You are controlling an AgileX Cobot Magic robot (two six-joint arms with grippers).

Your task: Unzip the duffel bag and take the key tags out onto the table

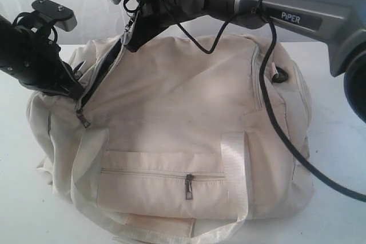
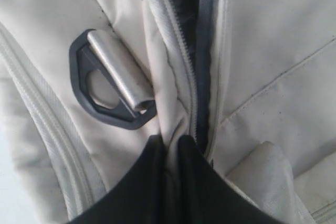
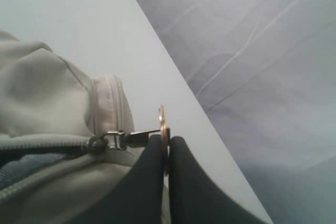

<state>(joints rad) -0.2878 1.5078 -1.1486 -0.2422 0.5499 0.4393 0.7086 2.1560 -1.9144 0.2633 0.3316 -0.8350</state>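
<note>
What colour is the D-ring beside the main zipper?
The D-ring is dark grey with a silver bar, best in the left wrist view.

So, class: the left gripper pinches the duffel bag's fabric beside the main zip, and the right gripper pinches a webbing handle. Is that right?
Not quite. The right gripper is shut on the metal ring pull of the main zip, not on a webbing handle, as the right wrist view shows. The rest stands: the left gripper pinches the fabric of the duffel bag beside the zip.
</note>
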